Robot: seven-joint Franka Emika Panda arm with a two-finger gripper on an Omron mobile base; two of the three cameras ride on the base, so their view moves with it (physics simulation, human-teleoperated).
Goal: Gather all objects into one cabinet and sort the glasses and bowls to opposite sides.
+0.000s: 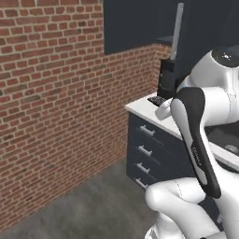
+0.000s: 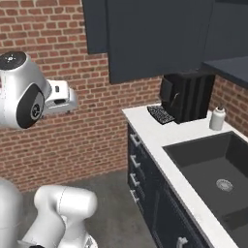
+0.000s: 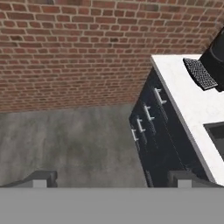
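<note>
Hand view: jaws (image 3: 111, 178) gape wide, empty, over bare floor (image 3: 65, 140).
The worktop (image 3: 183, 94) lies off to their right; the cabinet (image 2: 145, 34) hangs closed above, and no tableware appears gathered.

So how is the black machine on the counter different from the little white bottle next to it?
The machine is black and boxy; the bottle is white and round. The machine is much bigger and taller than the bottle. The machine has a flat grille tray sticking out at its foot; the bottle has a small cap on top. Both stand upright on the white counter behind the sink, close to the brick wall.
</note>
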